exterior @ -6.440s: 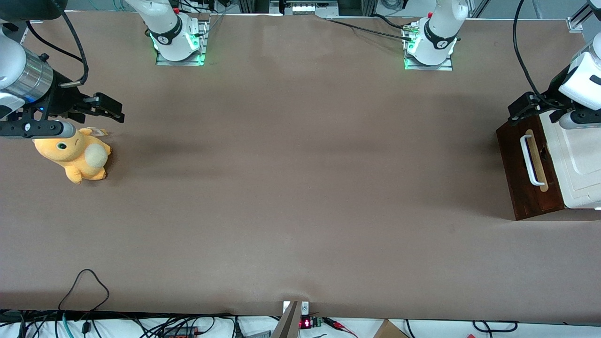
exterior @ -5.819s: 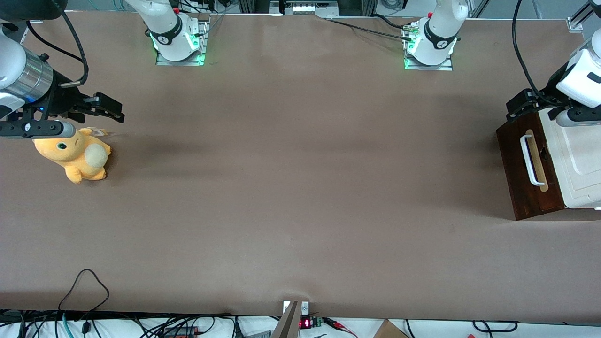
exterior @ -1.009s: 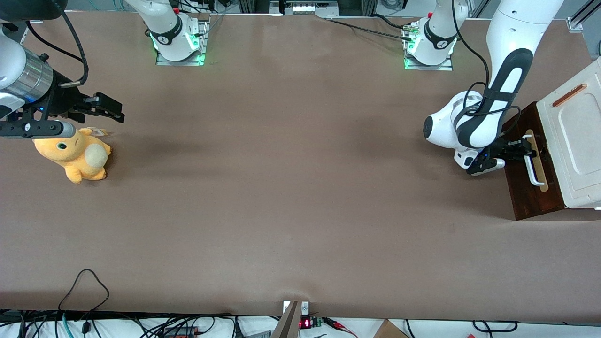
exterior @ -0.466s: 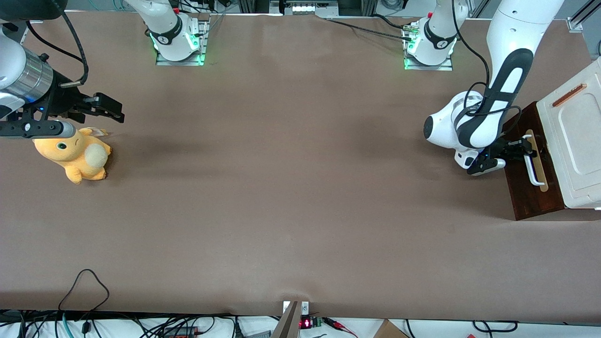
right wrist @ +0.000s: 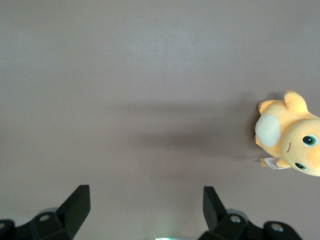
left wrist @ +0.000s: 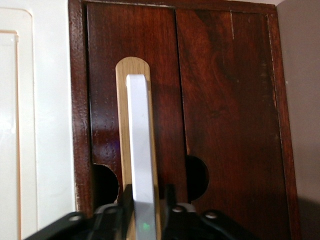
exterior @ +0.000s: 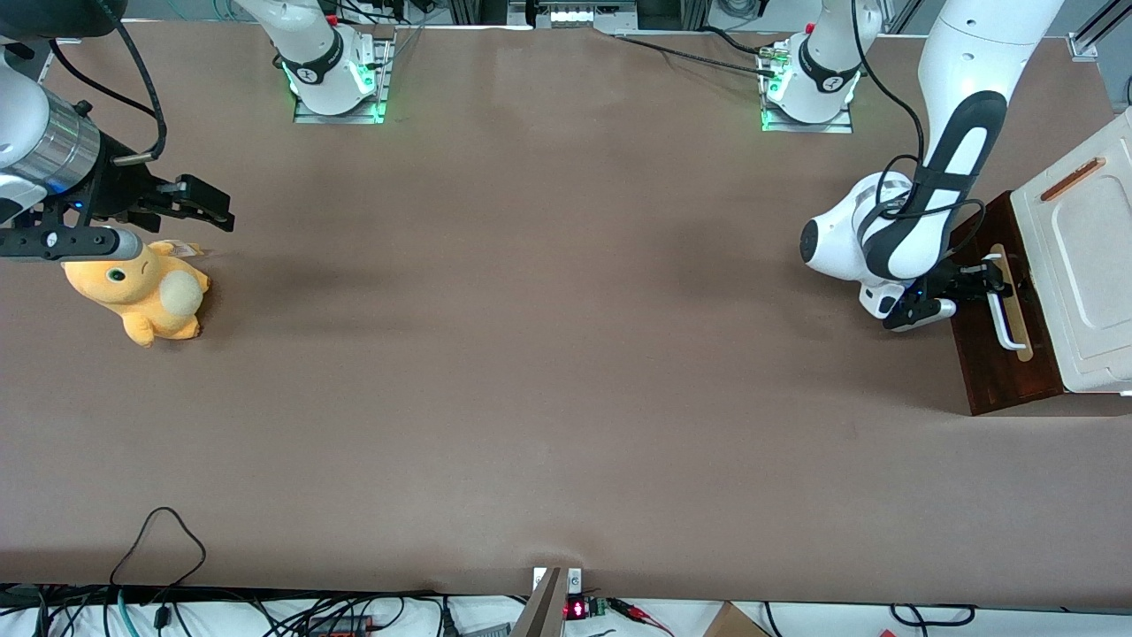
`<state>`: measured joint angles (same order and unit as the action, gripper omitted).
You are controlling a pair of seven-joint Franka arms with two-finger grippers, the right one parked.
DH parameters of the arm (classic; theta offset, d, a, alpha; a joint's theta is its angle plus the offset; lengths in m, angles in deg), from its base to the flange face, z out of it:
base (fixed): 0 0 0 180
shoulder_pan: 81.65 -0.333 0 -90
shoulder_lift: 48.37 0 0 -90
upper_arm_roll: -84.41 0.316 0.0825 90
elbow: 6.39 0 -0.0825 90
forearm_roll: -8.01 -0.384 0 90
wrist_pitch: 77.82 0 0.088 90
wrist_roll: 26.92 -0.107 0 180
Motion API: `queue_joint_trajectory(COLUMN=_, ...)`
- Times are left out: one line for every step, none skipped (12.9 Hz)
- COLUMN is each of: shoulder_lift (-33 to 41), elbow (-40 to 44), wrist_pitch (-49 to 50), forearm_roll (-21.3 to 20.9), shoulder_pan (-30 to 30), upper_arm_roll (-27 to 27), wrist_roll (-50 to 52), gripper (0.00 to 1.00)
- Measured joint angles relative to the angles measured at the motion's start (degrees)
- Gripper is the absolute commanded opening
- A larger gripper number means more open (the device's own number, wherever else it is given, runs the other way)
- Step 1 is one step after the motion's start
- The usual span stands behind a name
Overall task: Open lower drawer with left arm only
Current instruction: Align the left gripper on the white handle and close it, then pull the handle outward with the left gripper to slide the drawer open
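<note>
Even overhead light, soft shadows on the table (exterior: pixel 531 354), wrist close-up slightly blurred, glossy wood sheen.

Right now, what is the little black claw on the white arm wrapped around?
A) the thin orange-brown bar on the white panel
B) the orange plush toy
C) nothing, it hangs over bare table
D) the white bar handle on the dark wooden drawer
D: the gripper has a finger on each side of the white bar handle on the lower drawer, which looks not yet pulled out.
</note>
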<state>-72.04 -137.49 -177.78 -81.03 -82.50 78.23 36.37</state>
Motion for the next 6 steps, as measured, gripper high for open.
queue_joint_trajectory(shoulder_lift=0.01, elbow=0.05, wrist_pitch=0.02, forearm_roll=0.00, shoulder_pan=0.01, upper_arm_roll=0.01, wrist_roll=0.00, gripper=0.00)
queue_joint_trajectory(shoulder_lift=0.11, elbow=0.12, wrist_pitch=0.18, forearm_roll=0.00, shoulder_pan=0.10, upper_arm_roll=0.01, wrist_roll=0.45, gripper=0.00)
queue_joint_trajectory(shoulder_lift=0.10, elbow=0.11, wrist_pitch=0.14, forearm_roll=0.00, shoulder_pan=0.09, upper_arm_roll=0.04, wrist_roll=0.47, gripper=0.00)
queue_joint_trajectory(shoulder_lift=0.10, elbow=0.12, wrist_pitch=0.14, forearm_roll=0.00, shoulder_pan=0.09, upper_arm_roll=0.04, wrist_roll=0.50, gripper=0.00)
queue_joint_trajectory(shoulder_lift=0.10, elbow=0.13, wrist_pitch=0.10, forearm_roll=0.01, shoulder_pan=0.10, upper_arm_roll=0.03, wrist_roll=0.53, gripper=0.00)
queue_joint_trajectory(shoulder_lift=0.10, elbow=0.14, wrist_pitch=0.03, forearm_roll=0.02, shoulder_pan=0.12, upper_arm_roll=0.01, wrist_roll=0.54, gripper=0.00)
